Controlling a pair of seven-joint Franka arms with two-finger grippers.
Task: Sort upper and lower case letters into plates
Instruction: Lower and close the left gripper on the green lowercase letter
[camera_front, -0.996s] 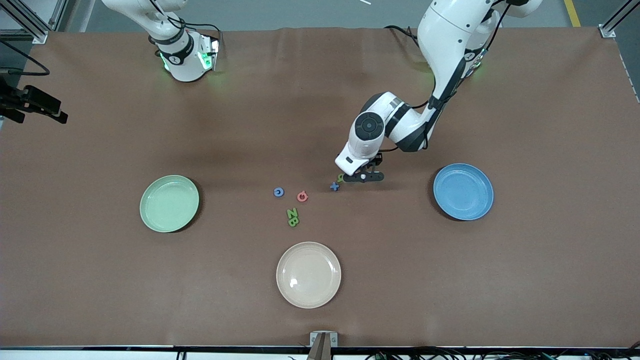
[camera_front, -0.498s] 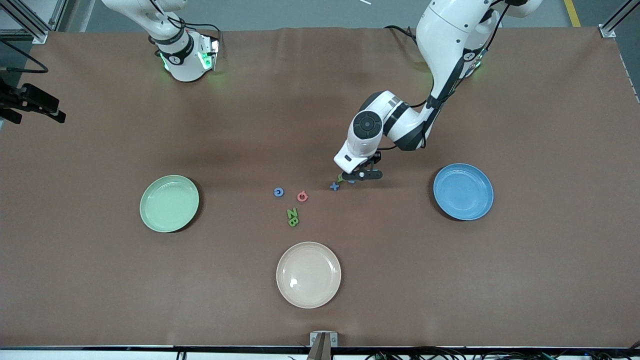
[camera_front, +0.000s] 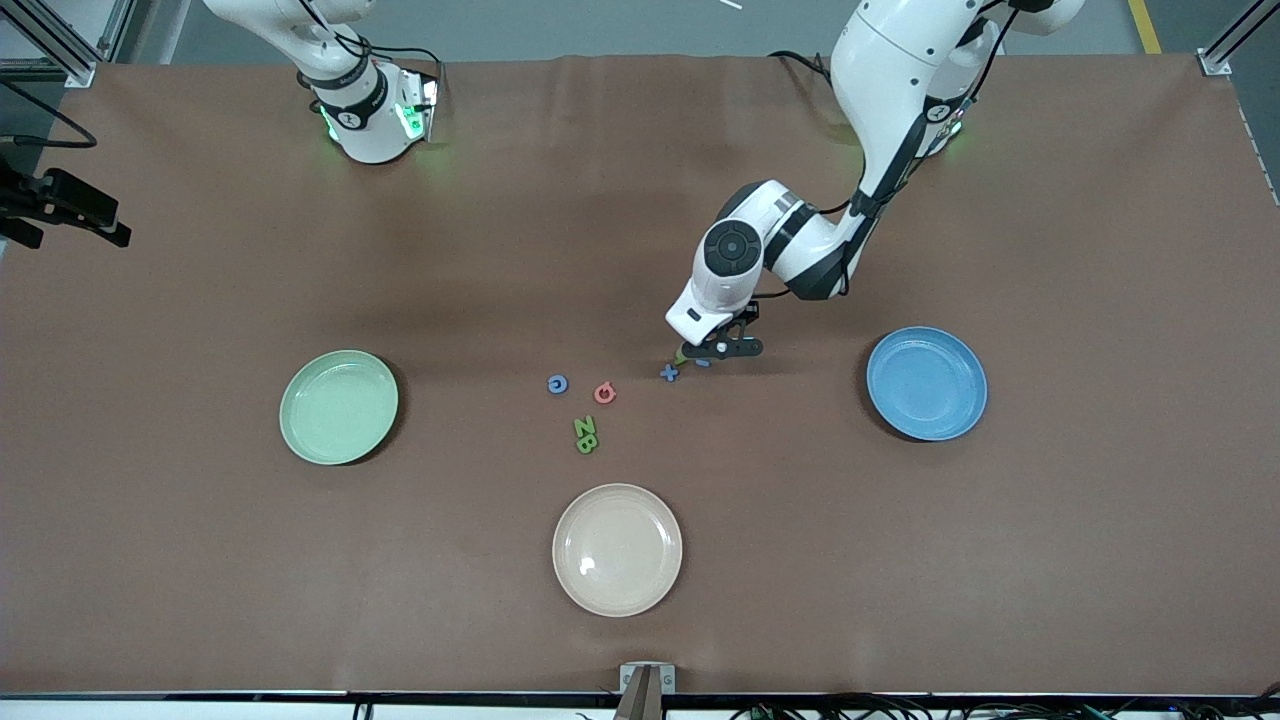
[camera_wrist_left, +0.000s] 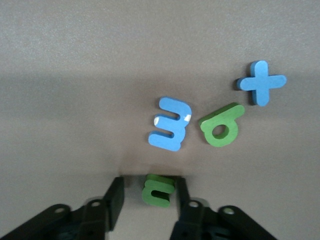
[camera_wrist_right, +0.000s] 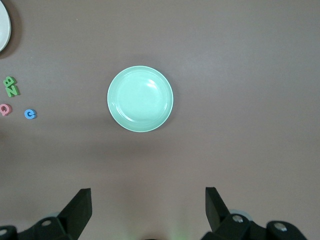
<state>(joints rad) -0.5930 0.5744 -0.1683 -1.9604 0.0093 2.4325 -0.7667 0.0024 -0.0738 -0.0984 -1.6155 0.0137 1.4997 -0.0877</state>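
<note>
You can read toy letters on the table: green N (camera_front: 581, 426) and B (camera_front: 587, 443), blue x (camera_front: 669, 373).

The left arm reaches from its base at the table's back edge down toward the middle of the table, elbow bent and wrist pointing steeply down. Its left gripper (camera_wrist_left: 148, 200) sits low at the table surface, the 2 fingers (camera_wrist_left: 114, 201) standing a narrow gap apart on either side of a small green letter (camera_wrist_left: 159, 190), 1 finger close against it and the other just clear. The right arm waits folded up near its own base. The right gripper (camera_wrist_right: 148, 212) hangs high over the table, fingers spread wide with nothing between them.
</note>
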